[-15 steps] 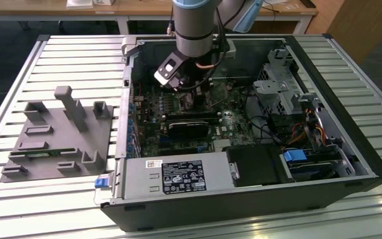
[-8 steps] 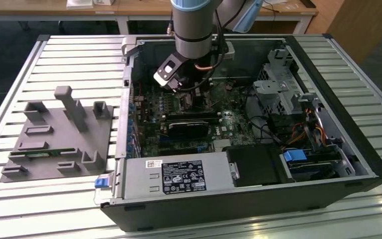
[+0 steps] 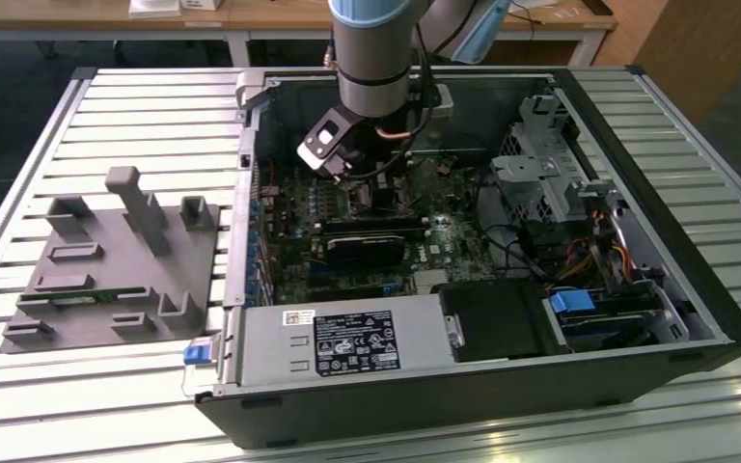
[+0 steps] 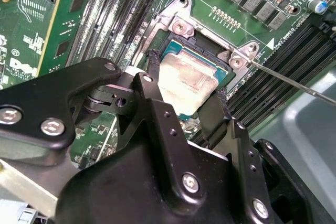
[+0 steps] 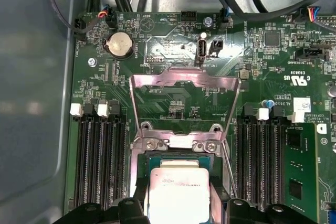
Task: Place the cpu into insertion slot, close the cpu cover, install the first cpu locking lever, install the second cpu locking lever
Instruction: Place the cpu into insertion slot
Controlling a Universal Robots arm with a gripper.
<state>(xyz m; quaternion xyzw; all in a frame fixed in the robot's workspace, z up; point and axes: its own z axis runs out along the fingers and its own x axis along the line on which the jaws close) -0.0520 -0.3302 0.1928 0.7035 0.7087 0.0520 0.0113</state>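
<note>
Arm reaches down into the open computer case (image 3: 679, 289), which lies on the slatted table (image 3: 113, 116). In the exterior view I see the pincer (image 3: 368, 188) low over the motherboard (image 3: 293, 251), towards the far end of the case. The grey power supply (image 3: 344, 342) sits at the near end. A grey fixture tray (image 3: 100, 260) lies on the table at the exterior view's left, well apart from the case.

Second wrist view: the pincer (image 4: 186, 85) is closed down to chip width, its black fingers (image 4: 152, 72) pressed against two opposite edges of the cpu (image 4: 184, 77), silver face up.

First wrist view: the cpu (image 5: 178, 192) lies square over the insertion slot (image 5: 178, 141), inside the slot's silver rim. I cannot tell whether it is fully seated or held just above the contacts.

The cpu cover (image 5: 157, 80) stands raised on its hinge, the board visible through its cut-out. One locking lever (image 4: 294, 82), a thin wire rod, slants free beside the slot and is not latched. Memory slots (image 5: 100, 161) flank the socket on both sides, and a coin cell (image 5: 119, 43) sits beyond the cover.
</note>
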